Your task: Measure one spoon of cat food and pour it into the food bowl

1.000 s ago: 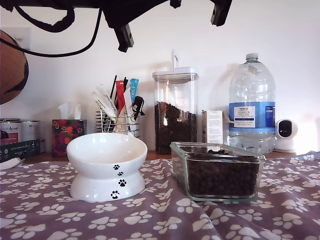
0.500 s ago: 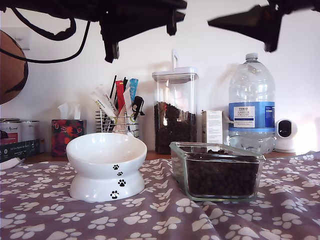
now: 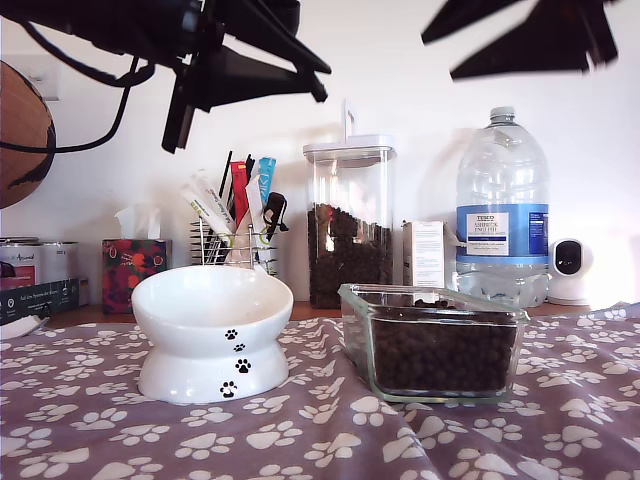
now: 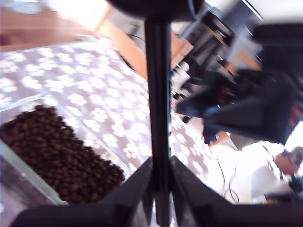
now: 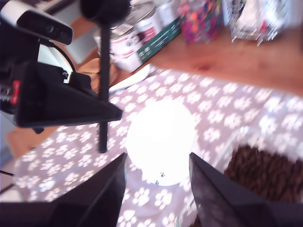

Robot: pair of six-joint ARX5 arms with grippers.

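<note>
My first gripper [image 4: 158,191] is shut on the spoon [image 4: 157,94], clamping the long black handle, with the round cup at the far end. Its inside does not show. The same spoon [image 5: 103,71] hangs upright beside the food bowl [image 5: 161,142], which is white and empty. In the exterior view this gripper [image 3: 322,85] is a dark shape high on the left, above the bowl [image 3: 212,300]. My second gripper [image 5: 157,158] is open and holds nothing. It hangs high at the exterior view's right [image 3: 440,55]. Cat food [image 3: 440,355] fills the clear glass dish [image 3: 355,330], also seen below the spoon [image 4: 57,151].
Along the wall behind stand a tall clear canister of kibble [image 3: 348,255], a large water bottle [image 3: 503,200], a wire holder of sticks and tubes [image 3: 235,215], a tissue box [image 3: 135,270] and cans [image 3: 40,265]. A person [image 4: 284,161] shows beyond the table.
Both arms have come down from the top edge of the exterior view. The first gripper now points right above the bowl. The second gripper has swung in from the top right, pointing left.
</note>
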